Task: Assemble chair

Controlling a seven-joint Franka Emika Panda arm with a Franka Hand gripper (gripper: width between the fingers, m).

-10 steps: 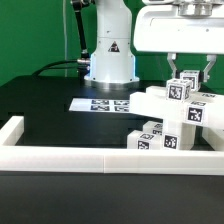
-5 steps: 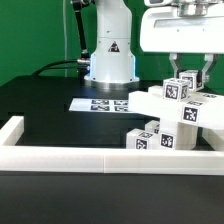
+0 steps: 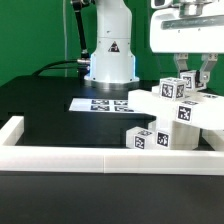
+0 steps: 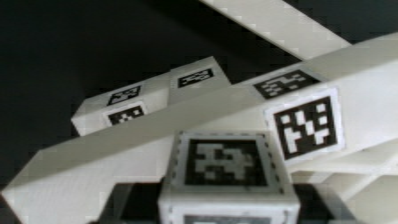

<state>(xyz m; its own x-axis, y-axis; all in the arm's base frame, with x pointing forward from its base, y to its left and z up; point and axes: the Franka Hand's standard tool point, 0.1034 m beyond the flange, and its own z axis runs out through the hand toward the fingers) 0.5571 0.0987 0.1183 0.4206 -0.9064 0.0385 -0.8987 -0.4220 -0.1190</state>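
Partly built: small matte-white plastic chair (image 3: pixel 172 118) of blocky tagged pieces, raised and tilted near the black table's (image 3: pixel 50 100) edge on the exterior view's right, just behind the long low white border rail (image 3: pixel 100 158) along the table's near edge. Several bars and posts already joined into one cluster, a sloping bar running toward the table's middle. Lowest tagged block (image 3: pixel 152 139) close to the table surface, contact not certain from here.

Two-finger gripper (image 3: pixel 191 78) directly above the cluster, jaws closed narrowly on the top tagged post (image 3: pixel 172 89) of the assembly; same post close up in the wrist view (image 4: pixel 222 165), sloping bar (image 4: pixel 160 135) and a further tagged block (image 4: pixel 151 95) behind it.

Flat white marker board (image 3: pixel 100 103) fixed at mid-table, apart from the chair.

Judged well along: main pieces joined. Still left, seemingly: seating the remaining part firmly and standing the chair upright. No loose pieces in view elsewhere on the table.
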